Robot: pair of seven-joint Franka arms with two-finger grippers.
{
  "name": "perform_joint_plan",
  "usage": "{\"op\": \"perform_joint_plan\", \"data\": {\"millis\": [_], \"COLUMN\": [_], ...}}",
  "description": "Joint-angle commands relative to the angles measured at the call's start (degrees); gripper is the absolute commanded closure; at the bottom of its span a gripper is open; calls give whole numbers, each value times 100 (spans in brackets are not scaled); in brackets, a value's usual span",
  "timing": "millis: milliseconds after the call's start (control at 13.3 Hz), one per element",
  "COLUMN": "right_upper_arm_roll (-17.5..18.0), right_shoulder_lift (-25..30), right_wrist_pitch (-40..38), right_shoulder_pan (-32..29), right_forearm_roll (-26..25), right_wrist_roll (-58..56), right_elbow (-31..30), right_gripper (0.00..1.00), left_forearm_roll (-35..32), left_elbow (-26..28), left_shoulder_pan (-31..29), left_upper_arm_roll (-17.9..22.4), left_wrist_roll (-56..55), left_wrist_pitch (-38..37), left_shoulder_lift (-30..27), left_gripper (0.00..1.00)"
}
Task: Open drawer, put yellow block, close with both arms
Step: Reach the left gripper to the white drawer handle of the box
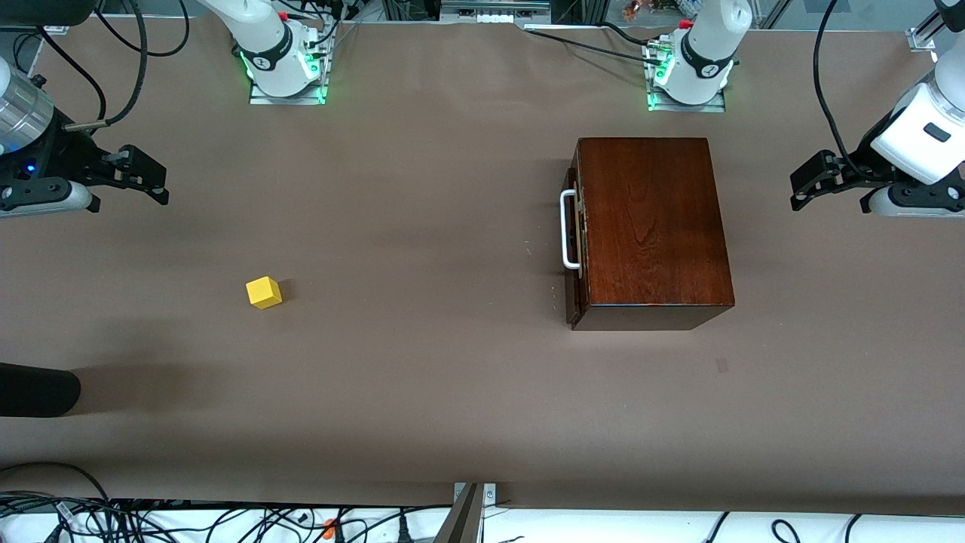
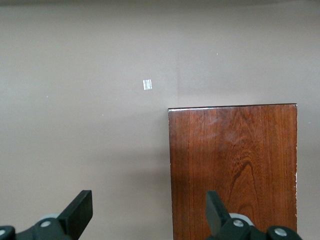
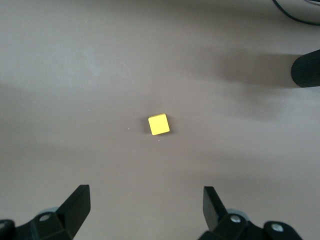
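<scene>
Drawer [image 1: 574,249] is sitting shut in the mahogany box [image 1: 648,226] on the counter [image 1: 452,392]. Yellow block [image 1: 264,292] is lying well apart from the box, toward the right arm's end. Left hand [image 1: 808,185] is hovering open beside the box; right hand [image 1: 147,181] is hovering open above the counter, well apart from the box.

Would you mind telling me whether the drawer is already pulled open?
No, the drawer sits shut in the wooden box, with only its white handle protruding.
</scene>
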State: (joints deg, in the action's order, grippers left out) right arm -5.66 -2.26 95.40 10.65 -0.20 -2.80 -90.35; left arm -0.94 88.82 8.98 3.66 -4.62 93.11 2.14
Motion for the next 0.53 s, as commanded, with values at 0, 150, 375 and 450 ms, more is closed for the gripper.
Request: {"op": "perform_joint_plan", "data": {"millis": [0,150,375,450], "right_upper_arm_roll": [21,21,21,21], "right_shoulder_lift": [-37,-37,-37,-46], "right_wrist_pitch": [-92,-92,-83,-83], "right_shoulder_pan": [-10,-2,-10,-10], "right_forearm_roll": [11,11,11,11], "right_wrist_roll": [69,69,69,69], "right_elbow": [140,140,140,140], "right_gripper": [0,0,0,0], "left_forearm_roll": [130,147,147,147], "left_elbow": [-84,-93,-93,-93], "left_shoulder_pan": [-19,-36,-28,-19], "left_upper_arm_roll": [-14,3,3,-14], "left_wrist_roll": [-152,-197,-258,-345], "left_wrist_pitch": [-82,-73,-64,-64], "left_shoulder_lift": [-20,-3,-3,-3], "left_gripper": [0,0,0,0]}}
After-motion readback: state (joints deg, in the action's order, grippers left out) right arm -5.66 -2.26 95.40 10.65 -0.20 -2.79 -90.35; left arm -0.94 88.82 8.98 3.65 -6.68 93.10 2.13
